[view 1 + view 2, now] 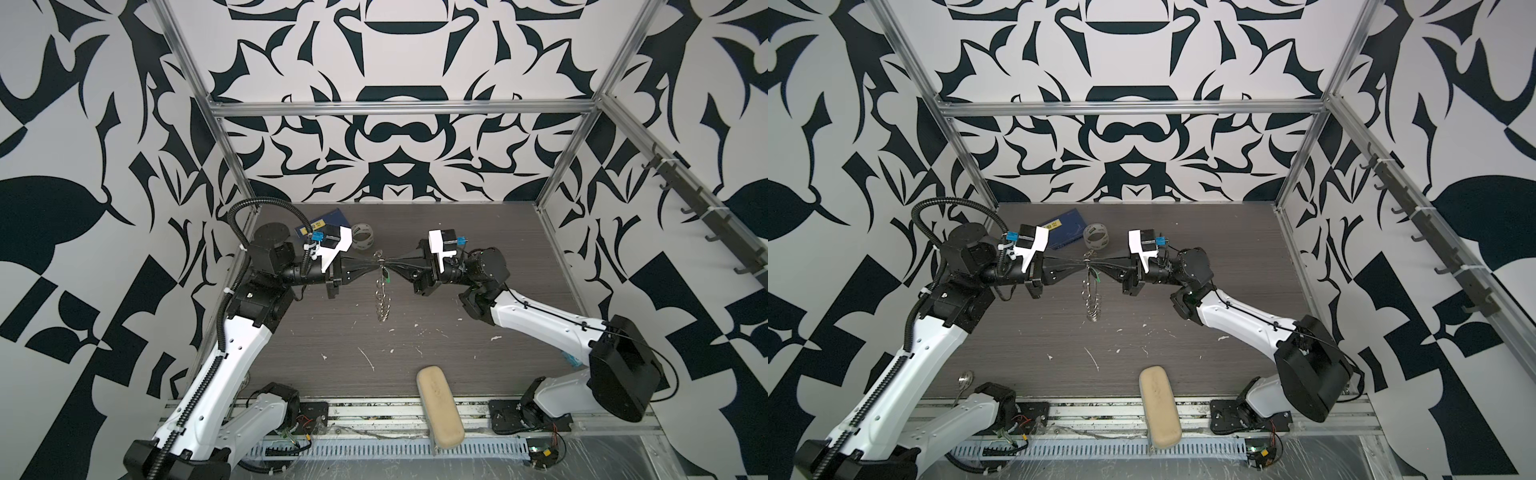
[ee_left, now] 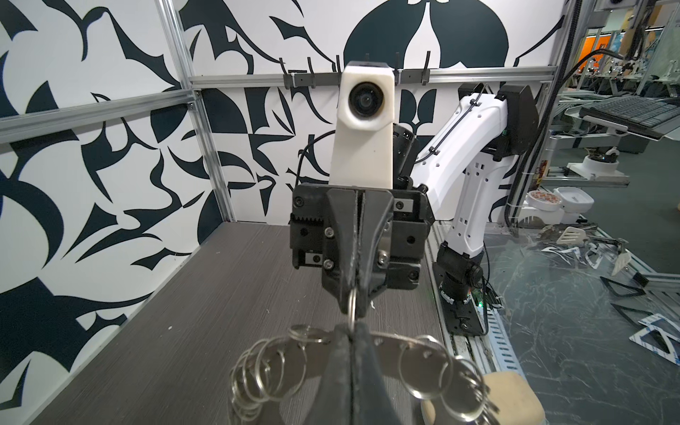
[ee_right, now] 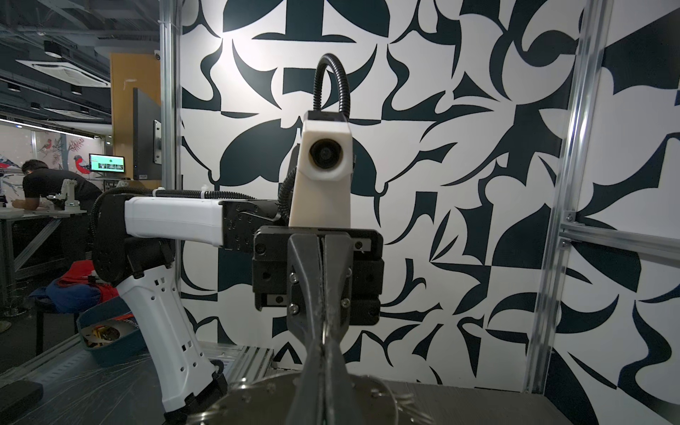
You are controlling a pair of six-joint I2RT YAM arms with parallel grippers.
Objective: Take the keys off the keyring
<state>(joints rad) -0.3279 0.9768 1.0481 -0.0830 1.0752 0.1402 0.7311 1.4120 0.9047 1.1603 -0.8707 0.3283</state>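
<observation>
While my left hand clamps the flat grey metal keyring hoop, the small green key hangs just below my right hand, which pinches a silver wire loop.

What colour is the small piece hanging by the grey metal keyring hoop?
Green; the small key piece shows best in a top view.

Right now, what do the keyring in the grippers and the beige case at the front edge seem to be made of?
Keyring: metal, probably steel; flat grey hoop with a dull sheen, fringed by bright silver wire loops. Beige case: perhaps matte plastic or leatherette; rounded, dull, no glare. Uncertain.
</observation>
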